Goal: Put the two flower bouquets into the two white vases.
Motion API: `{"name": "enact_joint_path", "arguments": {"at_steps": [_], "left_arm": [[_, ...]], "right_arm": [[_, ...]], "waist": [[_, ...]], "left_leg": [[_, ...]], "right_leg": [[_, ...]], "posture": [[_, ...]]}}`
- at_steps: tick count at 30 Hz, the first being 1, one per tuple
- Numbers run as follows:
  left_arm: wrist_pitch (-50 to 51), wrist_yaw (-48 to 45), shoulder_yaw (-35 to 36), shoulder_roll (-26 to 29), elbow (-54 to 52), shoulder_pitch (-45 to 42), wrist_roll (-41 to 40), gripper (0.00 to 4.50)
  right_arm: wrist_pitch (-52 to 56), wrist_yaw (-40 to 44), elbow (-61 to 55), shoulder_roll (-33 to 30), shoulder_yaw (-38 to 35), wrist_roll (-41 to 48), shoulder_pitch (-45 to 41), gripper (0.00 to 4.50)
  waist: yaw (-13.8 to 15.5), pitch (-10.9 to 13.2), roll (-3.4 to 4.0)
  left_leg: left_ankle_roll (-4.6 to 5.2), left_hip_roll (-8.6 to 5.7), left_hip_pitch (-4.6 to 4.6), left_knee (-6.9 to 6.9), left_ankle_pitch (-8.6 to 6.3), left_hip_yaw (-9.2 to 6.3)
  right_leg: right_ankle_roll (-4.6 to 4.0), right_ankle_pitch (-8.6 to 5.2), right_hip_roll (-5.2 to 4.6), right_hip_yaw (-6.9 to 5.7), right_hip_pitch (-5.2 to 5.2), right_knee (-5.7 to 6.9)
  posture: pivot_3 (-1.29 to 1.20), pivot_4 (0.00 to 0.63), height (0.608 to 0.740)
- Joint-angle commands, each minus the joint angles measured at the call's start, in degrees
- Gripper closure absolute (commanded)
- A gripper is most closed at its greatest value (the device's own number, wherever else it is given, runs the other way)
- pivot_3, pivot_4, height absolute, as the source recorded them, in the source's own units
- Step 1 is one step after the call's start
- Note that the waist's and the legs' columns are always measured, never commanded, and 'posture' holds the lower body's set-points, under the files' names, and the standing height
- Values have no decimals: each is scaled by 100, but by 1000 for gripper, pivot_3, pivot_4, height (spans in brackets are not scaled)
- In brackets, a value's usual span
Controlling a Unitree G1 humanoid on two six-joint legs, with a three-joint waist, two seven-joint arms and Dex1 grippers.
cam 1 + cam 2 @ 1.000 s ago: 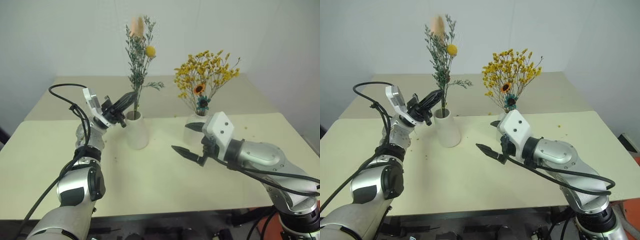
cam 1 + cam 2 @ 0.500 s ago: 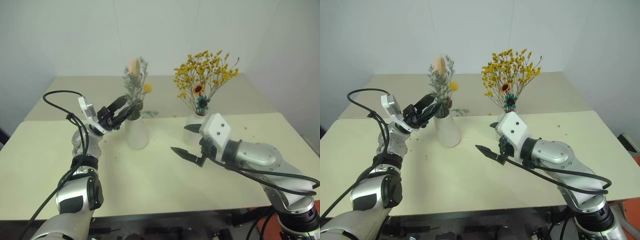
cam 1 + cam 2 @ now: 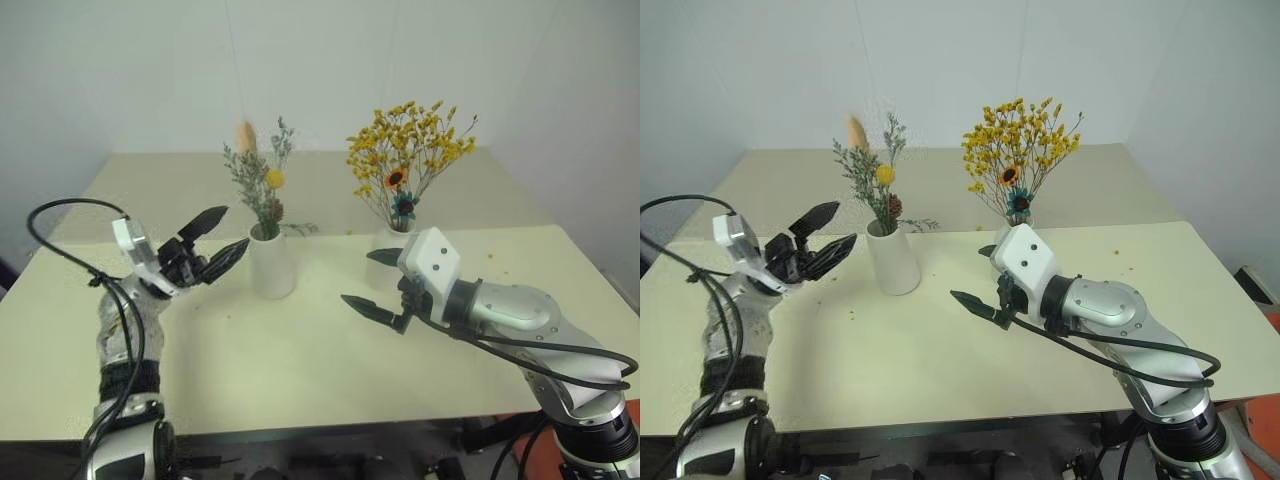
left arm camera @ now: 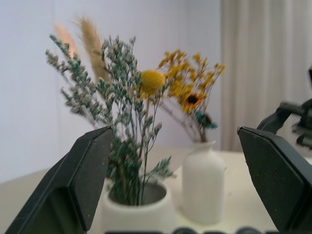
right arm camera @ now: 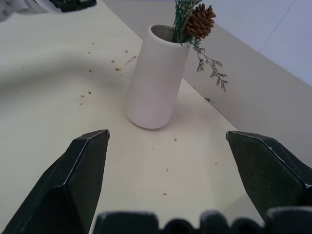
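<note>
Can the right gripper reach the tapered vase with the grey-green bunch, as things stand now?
Probably yes. The right gripper is open and points toward the tapered vase, with only bare table between them. The bottle vase stands behind the gripper, out of that path.

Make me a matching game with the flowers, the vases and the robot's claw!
Things:
1. yellow-orange bouquet
2. grey-green sprig bunch
3. left gripper
4. right gripper

States:
a. standing in the tapered vase
b. open, beside the tapered vase, holding nothing
c. standing in the narrow-neck vase
d. open, in front of the narrow-neck vase

Pairs: 1-c, 2-a, 3-b, 4-d
</note>
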Motion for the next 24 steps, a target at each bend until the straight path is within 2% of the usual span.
{"name": "enact_joint_path", "arguments": {"at_steps": [1,6,13,20,24], "left_arm": [[435,264,225,520,-1043,527,-220,36],[1011,275,342,1192,-2064,1332,-551,36],[1369,416,260,1696,-3210,2101,-563,36],[1228,368,281,1924,-3001,2216,-421,36],[1181,368,190,1937,-2840,2089,-399,36]], "right_arm": [[-61,28,-190,-102,-384,103,83,0],[90,187,-272,-363,-1261,522,521,0],[-116,1004,-183,-1334,-2816,788,1767,0],[-206,2029,-8,-2053,-4261,867,2910,0],[-256,2361,91,-2218,-4765,813,3310,0]], "waist": [[5,0,0],[97,0,-1],[180,0,-1],[158,-1,-2],[160,-2,-3]], "left_leg": [[0,0,-1,-2,0,1],[0,1,4,0,0,2],[-1,3,5,-2,0,13],[0,11,21,-4,-1,36],[0,12,25,-3,-1,43]], "right_leg": [[0,0,0,1,-1,0],[0,-1,-3,-2,5,0],[0,-4,-2,-2,6,-5],[12,-18,6,11,13,-4],[34,-32,8,15,18,-4]], "posture": [[0,150,740],[0,150,740],[0,150,740],[0,150,740],[0,150,740]]}}
